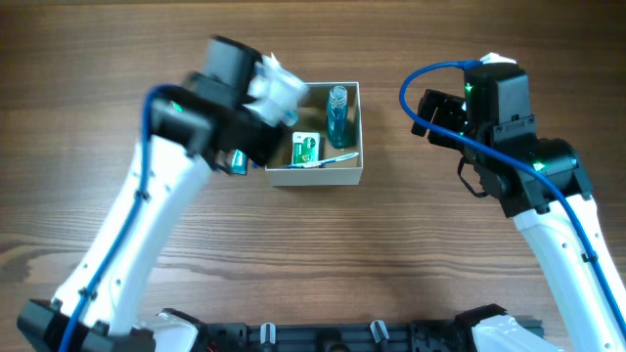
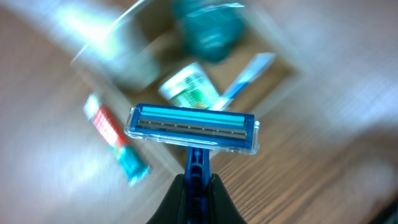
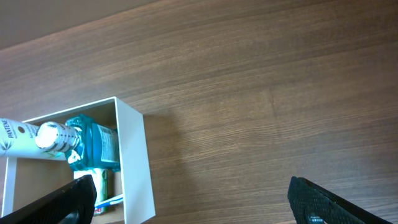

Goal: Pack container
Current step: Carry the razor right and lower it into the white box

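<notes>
The container (image 1: 323, 177) is a square white-walled box with a tan inside at the table's middle back. It holds a teal bottle (image 1: 337, 115), a green-and-white packet (image 1: 306, 149) and a toothbrush (image 1: 331, 158). My left gripper (image 1: 240, 156) hangs at the container's left edge, shut on the handle of a blue razor (image 2: 193, 127), whose head points at the blurred container (image 2: 283, 68). My right gripper (image 1: 435, 115) is wide open and empty, right of the container (image 3: 134, 162). A white tube (image 3: 25, 134) lies by the bottle (image 3: 93, 146).
A red-and-teal tube (image 2: 115, 140) lies just outside the container's left wall. Bare wooden table (image 3: 261, 93) stretches to the right of the container and in front of it.
</notes>
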`<state>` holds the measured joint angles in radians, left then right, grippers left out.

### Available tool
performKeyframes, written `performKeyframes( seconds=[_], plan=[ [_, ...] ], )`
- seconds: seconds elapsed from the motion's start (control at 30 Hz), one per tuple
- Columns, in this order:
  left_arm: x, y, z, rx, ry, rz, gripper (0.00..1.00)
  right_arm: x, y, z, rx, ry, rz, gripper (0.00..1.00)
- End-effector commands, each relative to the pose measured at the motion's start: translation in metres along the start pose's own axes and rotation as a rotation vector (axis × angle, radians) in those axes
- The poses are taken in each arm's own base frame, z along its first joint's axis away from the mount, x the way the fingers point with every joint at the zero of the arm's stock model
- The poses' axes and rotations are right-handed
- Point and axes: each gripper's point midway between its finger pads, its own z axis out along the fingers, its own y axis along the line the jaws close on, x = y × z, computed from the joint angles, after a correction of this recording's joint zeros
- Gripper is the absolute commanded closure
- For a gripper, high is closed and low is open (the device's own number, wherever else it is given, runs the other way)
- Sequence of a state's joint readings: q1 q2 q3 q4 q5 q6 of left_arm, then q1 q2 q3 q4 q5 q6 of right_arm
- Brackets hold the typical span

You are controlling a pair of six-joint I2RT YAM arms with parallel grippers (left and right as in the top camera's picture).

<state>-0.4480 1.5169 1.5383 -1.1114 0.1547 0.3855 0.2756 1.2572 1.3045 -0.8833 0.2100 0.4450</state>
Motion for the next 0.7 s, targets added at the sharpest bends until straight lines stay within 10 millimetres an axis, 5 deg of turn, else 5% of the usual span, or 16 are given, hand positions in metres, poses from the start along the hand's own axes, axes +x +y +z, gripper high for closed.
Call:
performKeyframes(
  seconds=[0.0,0.17,0.57,0.67],
  plan=[
    [-0.015,-0.037,0.018,-0.005,0.012,0.379,0.96,-0.003,0.003,0.000,-0.009,-0.001,0.011,0.00],
    [-0.025,-0.047,0.053,-0.043,0.059,0.631,0.96,-0.003,0.003,0.000,-0.009,-0.001,0.011,0.00],
    [-0.020,-0.016,0.131,-0.062,0.156,0.590,0.94,-0.003,0.003,0.000,-0.009,-0.001,0.010,0.00],
    [-0.021,-0.016,0.130,-0.067,0.150,0.539,0.64,-0.003,0.003,0.000,-0.009,-0.001,0.011,0.00]
  ],
)
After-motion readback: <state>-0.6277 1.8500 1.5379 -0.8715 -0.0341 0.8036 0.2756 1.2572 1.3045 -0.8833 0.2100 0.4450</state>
